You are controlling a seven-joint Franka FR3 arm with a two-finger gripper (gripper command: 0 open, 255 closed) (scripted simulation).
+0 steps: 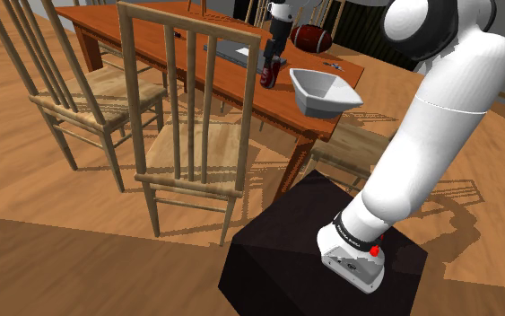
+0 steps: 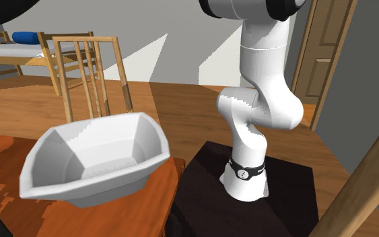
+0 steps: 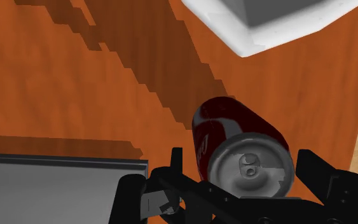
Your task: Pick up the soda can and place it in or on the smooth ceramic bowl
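Gripper point(image 1: 274, 63): shoulder view, hangs directly over the soda can point(image 1: 270, 77), which stands on the wooden table point(image 1: 143, 45) toward its near right end.
Bowl point(image 1: 325, 91): white, just right of the soda can, not touching it.
Bowl point(image 2: 93, 158): second exterior view, sits on the table corner nearest the stand point(image 2: 282, 182).
Fingers point(image 3: 176, 167): wrist view, apart, one on either side of the dark red soda can point(image 3: 234, 137). A strip of table shows between one finger and the soda can.
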